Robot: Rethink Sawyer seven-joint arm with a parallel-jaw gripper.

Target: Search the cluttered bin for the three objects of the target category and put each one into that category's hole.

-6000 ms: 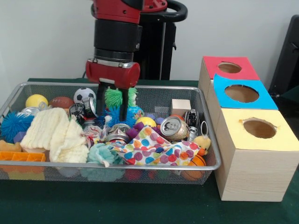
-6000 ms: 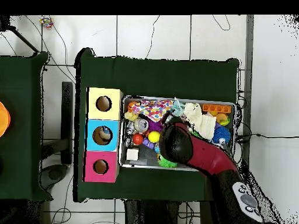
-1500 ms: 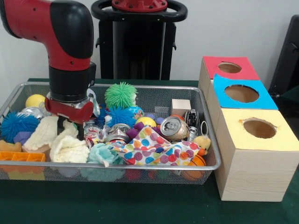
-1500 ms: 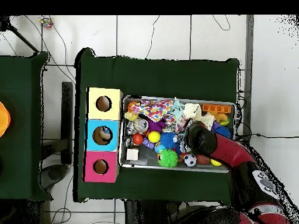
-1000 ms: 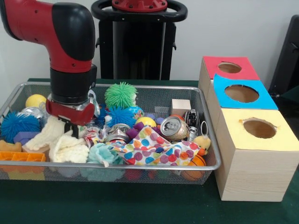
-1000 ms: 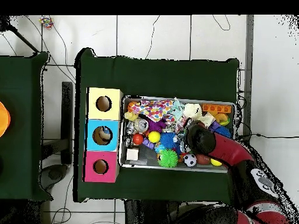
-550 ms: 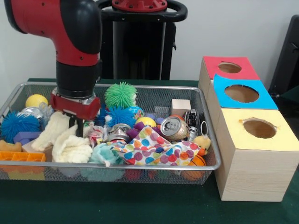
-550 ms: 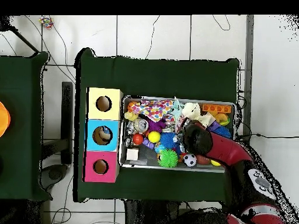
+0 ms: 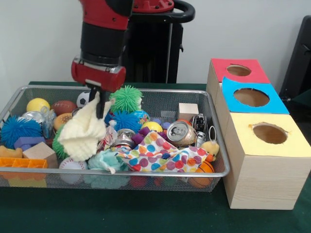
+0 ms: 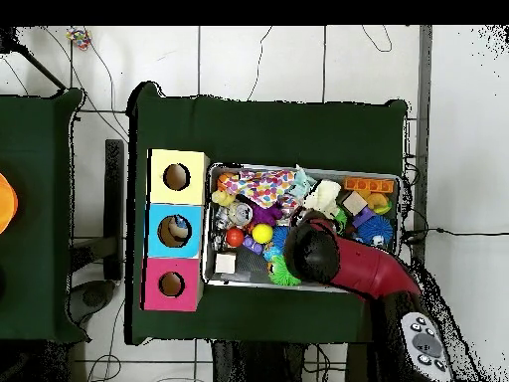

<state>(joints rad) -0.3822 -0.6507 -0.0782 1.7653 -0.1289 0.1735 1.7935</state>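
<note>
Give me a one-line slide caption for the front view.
Red gripper lifts a cream knitted cloth above the cluttered wire mesh bin, beside three wooden boxes with holes.

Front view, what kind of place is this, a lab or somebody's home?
Most likely a robotics lab: a gripper lifts a cream cloth from a wire mesh bin of toys, beside three wooden boxes with holes.
</note>
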